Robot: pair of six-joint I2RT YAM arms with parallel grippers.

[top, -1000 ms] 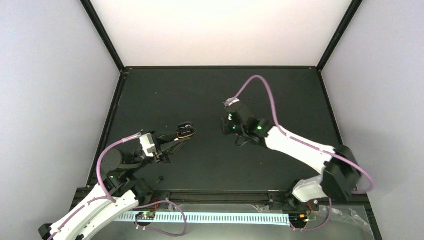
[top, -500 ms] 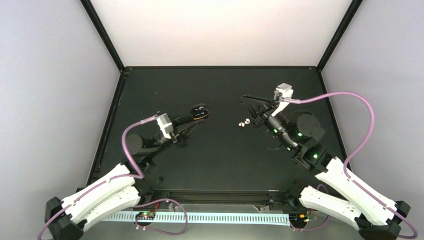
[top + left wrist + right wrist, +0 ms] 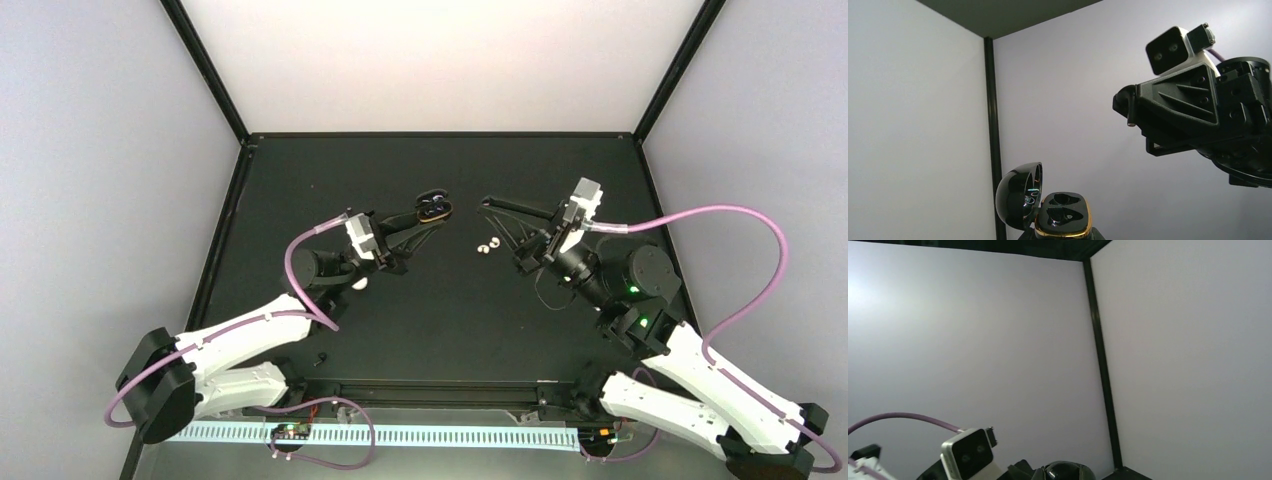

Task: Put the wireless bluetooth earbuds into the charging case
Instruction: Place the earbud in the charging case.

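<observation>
Between the tips of the left gripper [image 3: 424, 215], clamped tight on it, sits the charging case [image 3: 434, 206]. Its lid is swung open, and the left wrist view shows two empty wells in the gold-rimmed tray. Compared with half a second earlier, the left arm has stretched out and carried the case farther from its base and closer to the right gripper [image 3: 500, 222], which now faces it across a short gap. The right gripper has shifted only slightly in that half second; a full second earlier it hung low over the spot where the white earbuds [image 3: 487, 246] now lie. That pair rests on the table [image 3: 420, 320] just on the near side of the right fingertips and to the right of the case, unmoved over the last half second. Whether the right fingers stand apart or together cannot be told. A small dark speck [image 3: 321, 357] lies well behind the left gripper, near the arm's base, where it was before.
</observation>
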